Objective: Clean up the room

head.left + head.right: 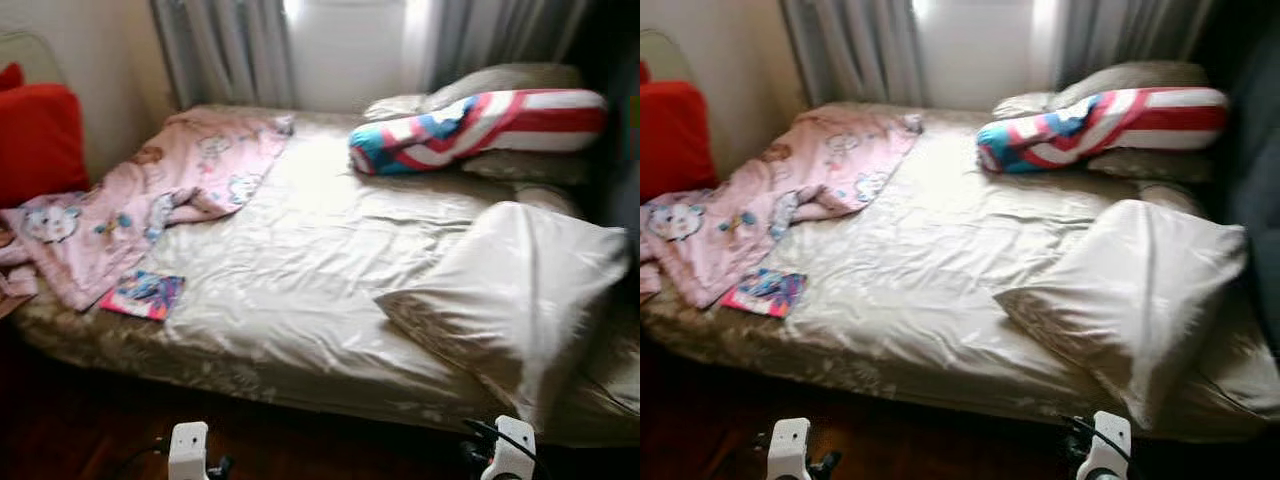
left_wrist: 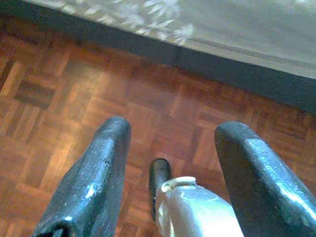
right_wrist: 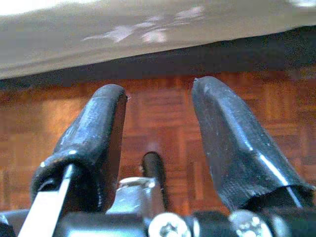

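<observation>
A bed (image 1: 300, 300) with a shiny beige sheet lies before me. A crumpled pink cartoon blanket (image 1: 150, 190) covers its left side, and a small colourful book (image 1: 143, 294) rests by the blanket's near edge. A beige pillow (image 1: 510, 290) lies askew at the right front. A red, white and blue bolster (image 1: 480, 125) sits against beige pillows (image 1: 500, 80) at the head. My left gripper (image 2: 170, 136) hangs open over the parquet floor (image 2: 59, 98) beside the bed's edge. My right gripper (image 3: 158, 101) hangs open the same way, with nothing between its fingers.
A red cushion (image 1: 35, 140) leans by the wall at the far left. Grey curtains (image 1: 225, 50) frame a bright window behind the bed. Both wrists (image 1: 188, 450) show at the bottom edge, above dark wooden floor in front of the bed.
</observation>
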### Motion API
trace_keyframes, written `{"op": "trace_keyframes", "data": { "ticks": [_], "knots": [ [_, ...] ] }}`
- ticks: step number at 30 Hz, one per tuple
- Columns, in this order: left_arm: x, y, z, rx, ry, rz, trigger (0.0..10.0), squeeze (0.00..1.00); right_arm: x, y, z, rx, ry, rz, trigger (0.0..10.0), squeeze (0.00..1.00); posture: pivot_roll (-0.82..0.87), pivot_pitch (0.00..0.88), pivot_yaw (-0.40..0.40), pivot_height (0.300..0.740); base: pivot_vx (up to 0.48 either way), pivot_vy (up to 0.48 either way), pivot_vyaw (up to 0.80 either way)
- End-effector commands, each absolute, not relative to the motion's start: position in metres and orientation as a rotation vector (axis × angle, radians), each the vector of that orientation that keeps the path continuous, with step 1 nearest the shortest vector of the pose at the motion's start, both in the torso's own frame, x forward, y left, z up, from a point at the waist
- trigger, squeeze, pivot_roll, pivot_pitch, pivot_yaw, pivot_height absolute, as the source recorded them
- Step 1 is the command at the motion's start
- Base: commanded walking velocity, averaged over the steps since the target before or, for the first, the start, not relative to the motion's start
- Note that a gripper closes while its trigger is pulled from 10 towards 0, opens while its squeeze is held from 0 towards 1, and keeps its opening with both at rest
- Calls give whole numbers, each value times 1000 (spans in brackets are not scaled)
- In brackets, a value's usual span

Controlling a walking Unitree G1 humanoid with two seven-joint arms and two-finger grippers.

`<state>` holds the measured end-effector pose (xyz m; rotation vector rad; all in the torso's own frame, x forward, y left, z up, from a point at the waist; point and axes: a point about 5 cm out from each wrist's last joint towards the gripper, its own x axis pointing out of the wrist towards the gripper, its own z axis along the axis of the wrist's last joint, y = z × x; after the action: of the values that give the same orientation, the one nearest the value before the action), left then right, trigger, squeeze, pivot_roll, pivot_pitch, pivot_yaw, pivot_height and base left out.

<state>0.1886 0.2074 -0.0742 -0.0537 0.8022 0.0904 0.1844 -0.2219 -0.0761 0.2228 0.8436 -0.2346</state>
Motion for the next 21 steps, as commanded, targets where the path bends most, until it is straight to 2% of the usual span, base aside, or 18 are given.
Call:
{"op": "trace_keyframes", "data": {
  "ticks": [1,15,21],
  "knots": [
    [188,212,-74,-48,810,101,10000,0,182,-215,-79,235,864,-223,10000,0,63,0,-8,740,0,0,-744],
    [185,211,-76,-44,818,98,10000,0,180,-215,-80,213,878,-200,10000,0,66,0,-13,740,0,0,-744],
    [185,212,-75,-38,816,97,10000,0,180,-215,-80,202,884,-188,10000,0,75,0,-17,740,356,0,-744]
  ]
}}
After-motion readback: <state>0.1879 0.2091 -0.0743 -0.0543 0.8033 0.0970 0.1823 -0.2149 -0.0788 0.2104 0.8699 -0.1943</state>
